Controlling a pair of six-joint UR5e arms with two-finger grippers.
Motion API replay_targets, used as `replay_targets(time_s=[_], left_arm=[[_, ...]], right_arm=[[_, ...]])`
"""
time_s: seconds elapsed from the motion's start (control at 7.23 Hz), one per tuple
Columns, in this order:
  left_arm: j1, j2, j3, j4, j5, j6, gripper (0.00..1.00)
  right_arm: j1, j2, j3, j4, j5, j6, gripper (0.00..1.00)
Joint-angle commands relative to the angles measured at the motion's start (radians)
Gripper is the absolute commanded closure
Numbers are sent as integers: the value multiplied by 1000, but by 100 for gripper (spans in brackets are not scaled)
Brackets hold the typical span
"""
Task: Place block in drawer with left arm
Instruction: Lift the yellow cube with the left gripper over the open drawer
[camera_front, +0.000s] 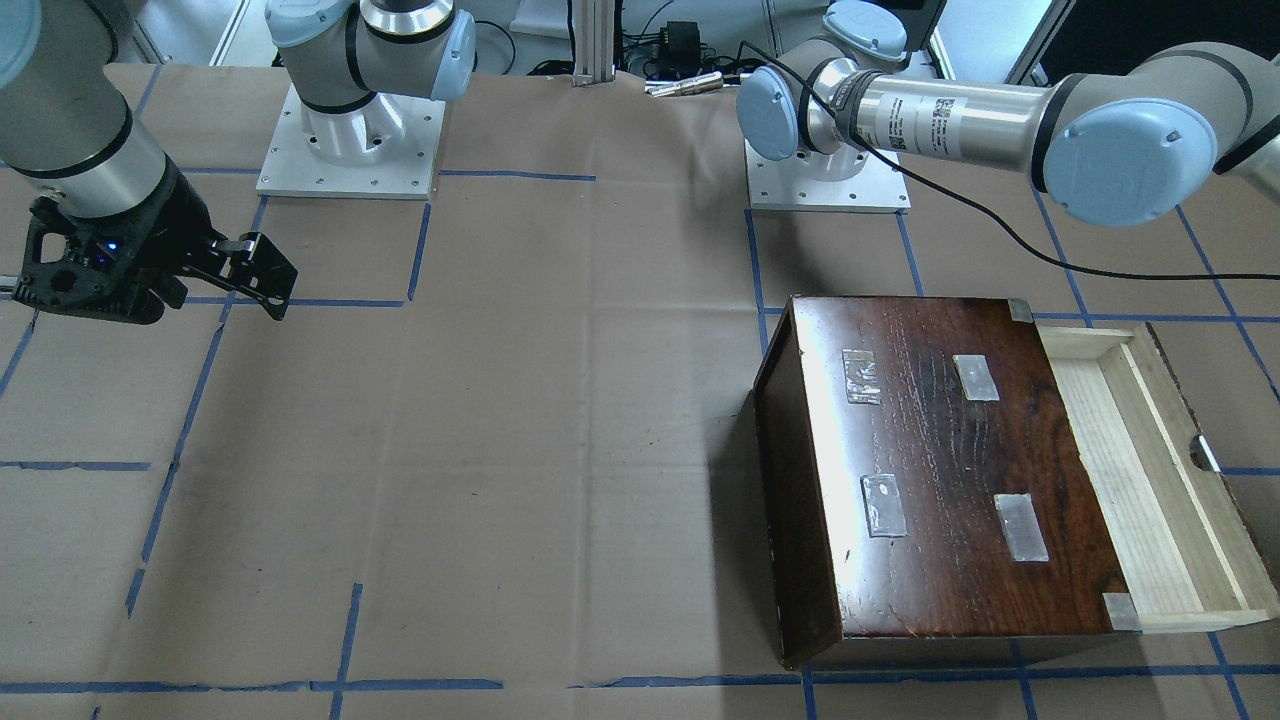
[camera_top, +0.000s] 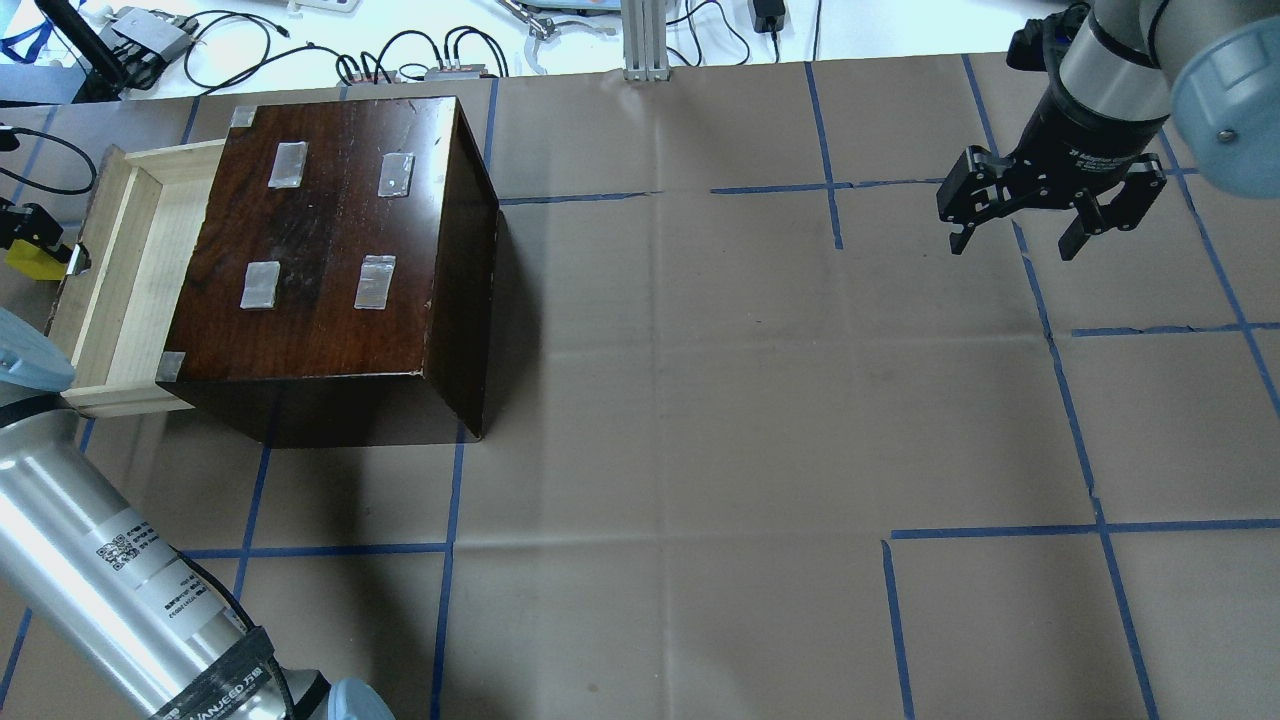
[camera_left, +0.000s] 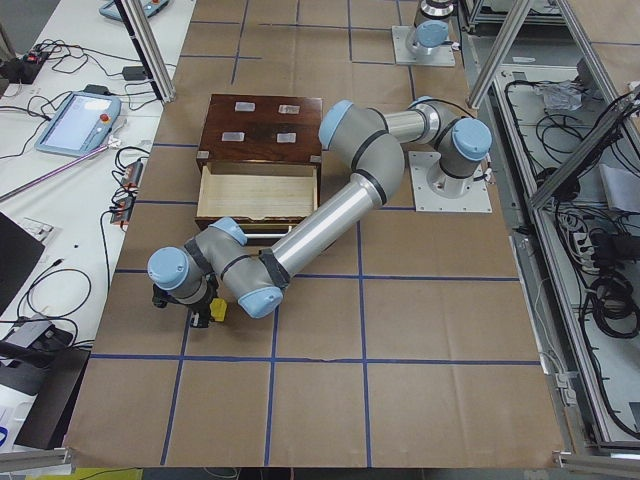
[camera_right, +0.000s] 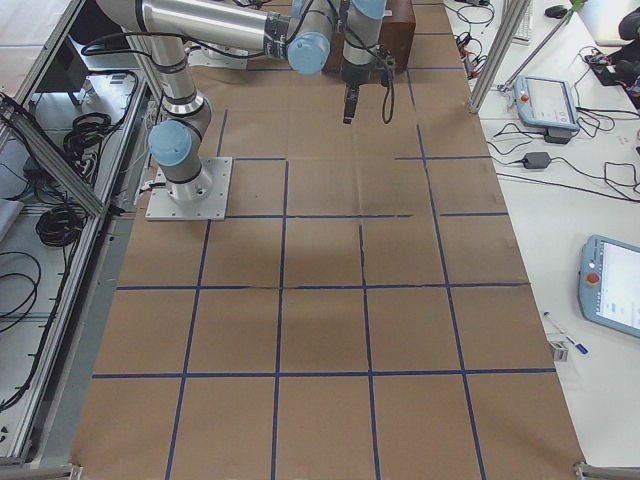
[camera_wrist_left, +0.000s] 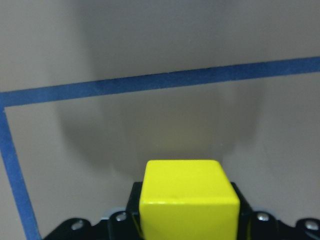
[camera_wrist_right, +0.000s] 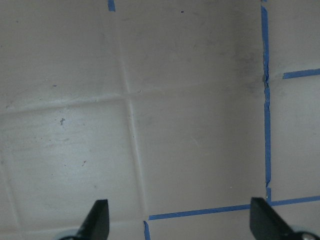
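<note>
My left gripper (camera_left: 200, 302) is shut on the small yellow block (camera_wrist_left: 187, 197) and holds it just above the paper. The block also shows at the far left edge of the overhead view (camera_top: 30, 262), outside the drawer, beside its notched front. The pale wood drawer (camera_top: 150, 270) stands pulled open from the dark-brown box (camera_top: 330, 230) and is empty. In the exterior left view the block (camera_left: 217, 311) is well in front of the drawer (camera_left: 258, 195). My right gripper (camera_top: 1015, 240) is open and empty, far across the table.
The box (camera_front: 940, 470) has tape patches on its top and stands taller than the drawer (camera_front: 1120, 470). Brown paper with blue tape lines covers the table. Cables and devices lie along the table's edge beyond the box. The left arm's black cable (camera_front: 960, 200) trails over the table.
</note>
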Motion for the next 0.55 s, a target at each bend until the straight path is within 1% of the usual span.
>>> replay_targets(time_s=[0.0,0.14,0.28,0.42], left_arm=[[-2,138,-10,-213,-1,4,100],[-6,233,-28,-371,-4,-5,100],[-28,331,-93,-424,-11,-9,100],[-51,425,-208,-413,-14,-13,100]], right_arm=[[0,0,0,0,0,2,0],[0,0,0,0,0,2,0],[0,0,0,0,0,2,0],[0,0,0,0,0,0,0]])
